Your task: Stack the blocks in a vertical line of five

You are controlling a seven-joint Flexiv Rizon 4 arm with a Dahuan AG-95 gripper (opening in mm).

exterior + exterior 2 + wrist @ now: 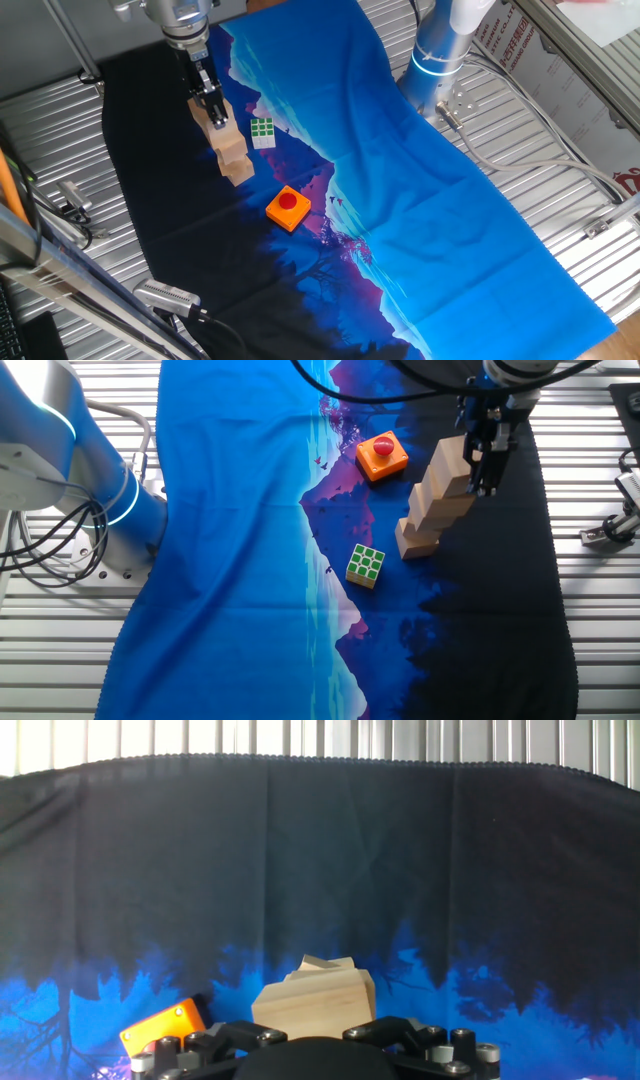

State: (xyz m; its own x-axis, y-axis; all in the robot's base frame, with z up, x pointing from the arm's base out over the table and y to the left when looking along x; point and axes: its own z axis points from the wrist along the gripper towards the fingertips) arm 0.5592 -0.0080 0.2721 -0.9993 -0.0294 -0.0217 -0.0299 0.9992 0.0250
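Stack of blocks [436, 502] standing on the dark part of the blue-and-black cloth [420, 190] spread over the ribbed metal tabletop [560, 170], four cubes countable in the other fixed view, each turned a little against the one below. Pincer [484, 452] right at the top block [216, 122], fingers on either side of it; closed on it or merely alongside, cannot tell. In the hand view, only the stack's top [315, 998] visible just beyond the pincer's body, fingertips hidden. Orange square with red button [288, 207] lying flat, near the stack yet apart from it. Green-and-white puzzle cube [365, 565] just left of the stack's base in the other fixed view, not touching.
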